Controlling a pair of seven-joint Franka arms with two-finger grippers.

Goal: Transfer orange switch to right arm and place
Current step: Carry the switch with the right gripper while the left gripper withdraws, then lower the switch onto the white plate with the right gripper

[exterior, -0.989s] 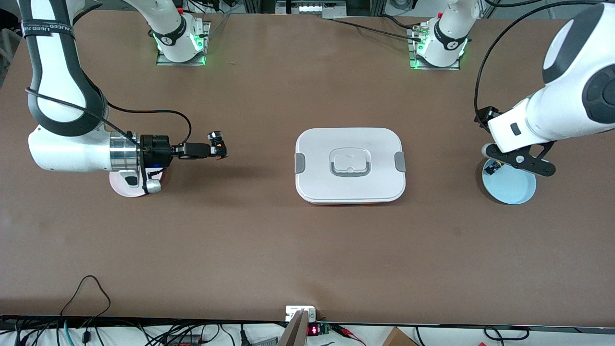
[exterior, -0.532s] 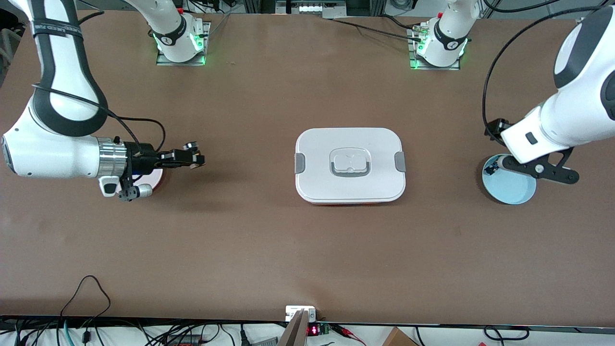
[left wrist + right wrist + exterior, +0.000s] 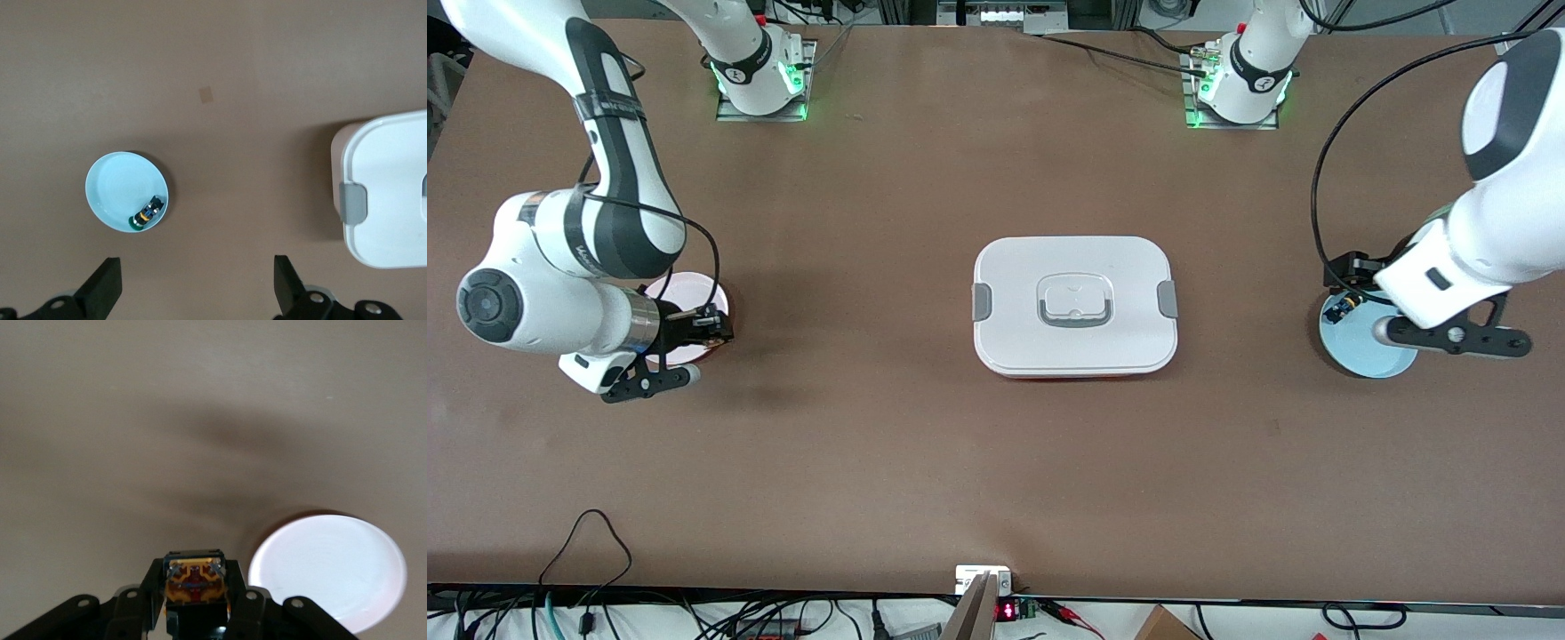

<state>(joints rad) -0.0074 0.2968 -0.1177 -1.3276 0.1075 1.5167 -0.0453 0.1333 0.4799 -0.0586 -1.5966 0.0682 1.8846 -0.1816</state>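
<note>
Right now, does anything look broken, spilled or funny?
Nothing stands out. The right gripper holds the orange switch by the pink plate; the left gripper waits open over the blue plate.

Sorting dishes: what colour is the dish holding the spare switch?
Pale blue dish, clearest in the left wrist view.

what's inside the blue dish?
One small switch lies in the blue dish, against its rim; the rest is bare. In the front view the left gripper covers part of the dish.

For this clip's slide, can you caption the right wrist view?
Right gripper clamps the orange switch above the brown table, beside the pink plate.
</note>
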